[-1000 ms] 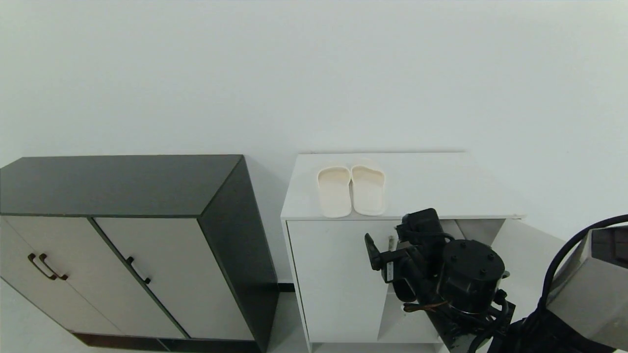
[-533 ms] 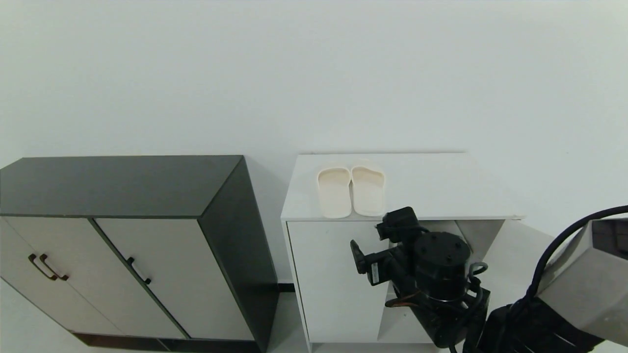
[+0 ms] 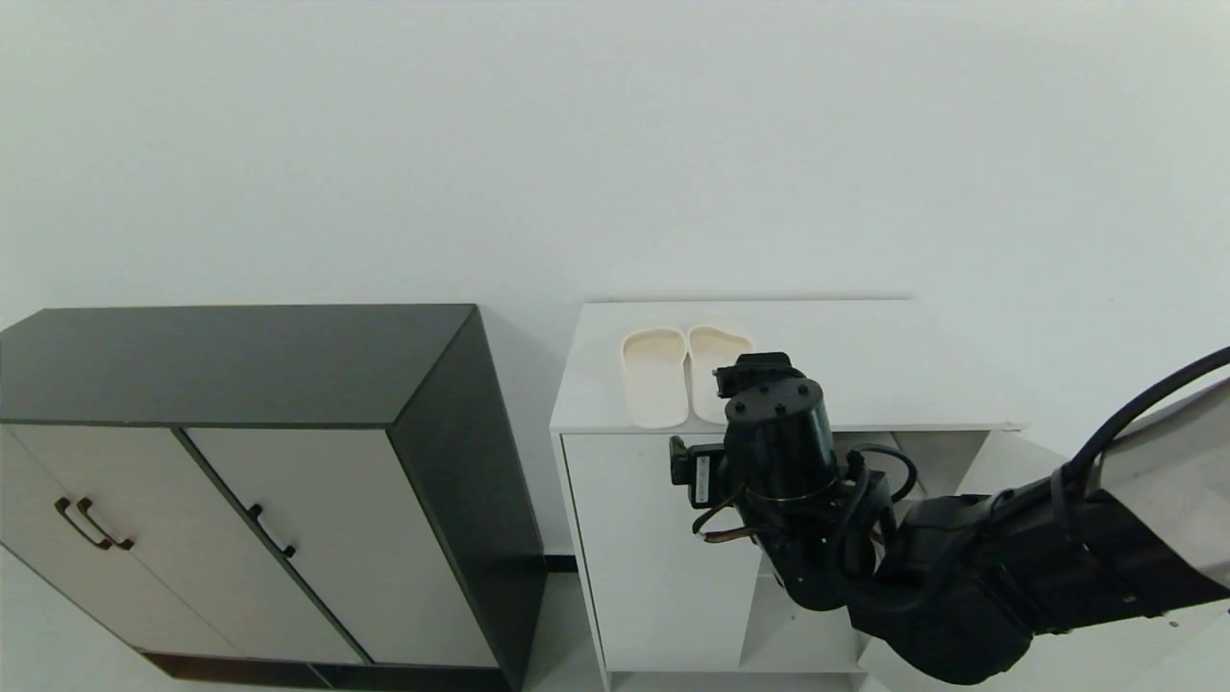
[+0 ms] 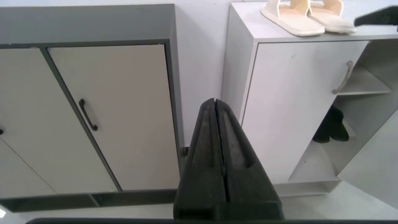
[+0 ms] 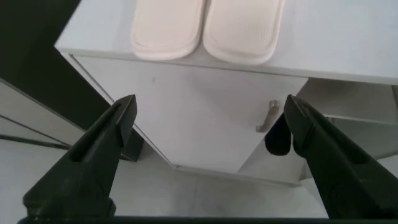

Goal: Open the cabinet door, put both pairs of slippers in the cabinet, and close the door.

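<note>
White cabinet — one door shut, one open door swung out on the robot's right. One pair of cream slippers, two pieces side by side and touching, lies on the cabinet top. Dark footwear stands inside the open compartment under one shelf; piece count cannot be told. Right gripper — jaws spread, nothing held — hangs at the top's front edge, near the cream pair. Left gripper: fingers pressed together, empty, well apart from the cabinet. One dark cabinet stands beside, doors shut.
</note>
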Controlling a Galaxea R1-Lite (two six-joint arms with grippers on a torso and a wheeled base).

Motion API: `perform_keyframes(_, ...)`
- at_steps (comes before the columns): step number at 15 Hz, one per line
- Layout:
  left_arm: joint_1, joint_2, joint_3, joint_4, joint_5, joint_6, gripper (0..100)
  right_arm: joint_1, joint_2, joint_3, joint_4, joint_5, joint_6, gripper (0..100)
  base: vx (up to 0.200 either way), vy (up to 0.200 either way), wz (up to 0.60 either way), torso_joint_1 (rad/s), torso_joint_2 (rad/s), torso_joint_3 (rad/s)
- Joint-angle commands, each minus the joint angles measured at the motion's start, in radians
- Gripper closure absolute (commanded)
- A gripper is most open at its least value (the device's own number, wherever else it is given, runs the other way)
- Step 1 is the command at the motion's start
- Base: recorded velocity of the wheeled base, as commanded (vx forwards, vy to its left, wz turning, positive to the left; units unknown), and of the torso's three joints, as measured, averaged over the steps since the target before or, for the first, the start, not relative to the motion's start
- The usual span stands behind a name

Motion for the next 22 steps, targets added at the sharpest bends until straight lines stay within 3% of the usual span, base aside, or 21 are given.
perform_keyframes(1,-0.001,0.001,0.000,0.000,0.000,-0.002,100,0.000,0.003,-0.015,0.000,-0.001,0.001,0,0.000,0.000,0.00,0.000,0.00,0.000)
perform_keyframes(11,-0.001,0.001,0.000,0.000,0.000,-0.003,100,-0.015,0.106,-0.095,-0.003,-0.003,-0.004,0,0.200,0.000,0.00,0.004,0.00,0.002)
perform_keyframes(22,-0.001,0.001,0.000,0.000,0.000,-0.003,100,-0.089,0.262,-0.305,-0.006,0.034,-0.078,0,0.000,0.000,0.00,0.000,0.00,0.000)
